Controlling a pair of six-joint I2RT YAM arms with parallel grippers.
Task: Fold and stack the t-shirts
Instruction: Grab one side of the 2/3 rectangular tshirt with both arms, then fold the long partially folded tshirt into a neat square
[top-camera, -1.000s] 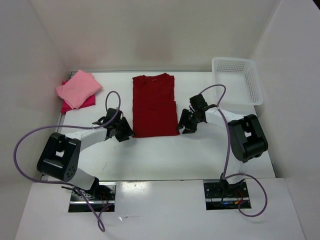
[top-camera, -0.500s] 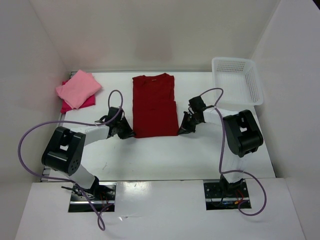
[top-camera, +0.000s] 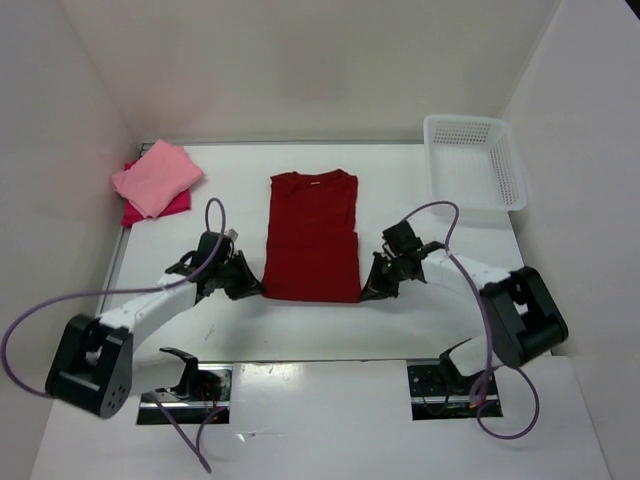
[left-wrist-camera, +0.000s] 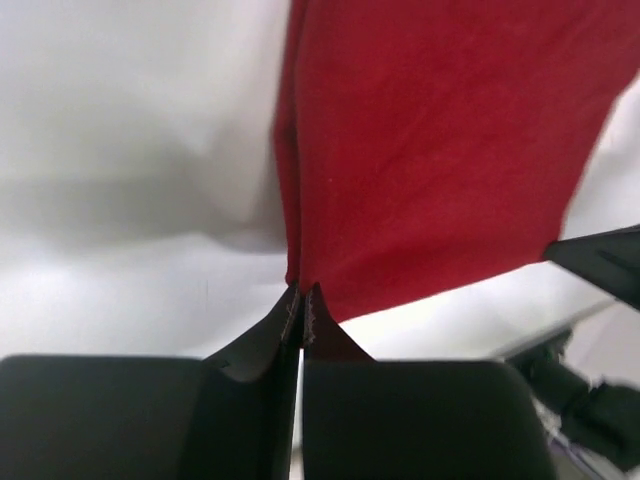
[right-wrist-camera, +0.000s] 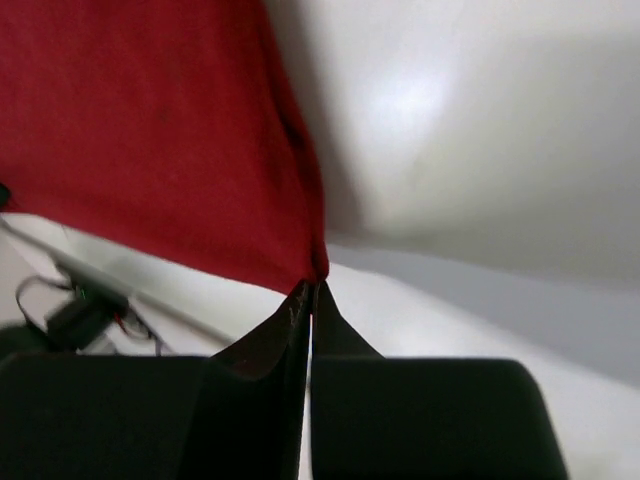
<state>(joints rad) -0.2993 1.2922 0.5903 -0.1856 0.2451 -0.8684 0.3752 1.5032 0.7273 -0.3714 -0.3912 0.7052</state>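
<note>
The dark red shirt (top-camera: 312, 235) lay flat in the middle of the counter (top-camera: 300, 330), collar toward the far edge and sides seemingly turned in. Each claw was closed on one of its near corners: the left claw (top-camera: 250, 287) pinched the near left corner, the right claw (top-camera: 370, 291) the near right one. In both wrist views the fingertips (left-wrist-camera: 285, 322) met on only a very small bit of cloth at the tip of the corner. The main risk, in my judgement, was therefore that one corner would slip out when the hem was lifted and carried toward the collar, so that the fold came out crooked or the cloth dropped in a heap. If the two arms moved unevenly, the hem could also be stretched or twisted between them. A purple cable (top-camera: 213, 212) looped above the counter beside each long side of the shirt and could brush the cloth. The light pink shirt (top-camera: 155, 175) lay folded on the magenta shirt (top-camera: 140, 211) at the far left corner, and the white basket (top-camera: 476, 160) stood at the far right corner. Both were well apart from the red one. Nothing stood between the hem and the collar.
</note>
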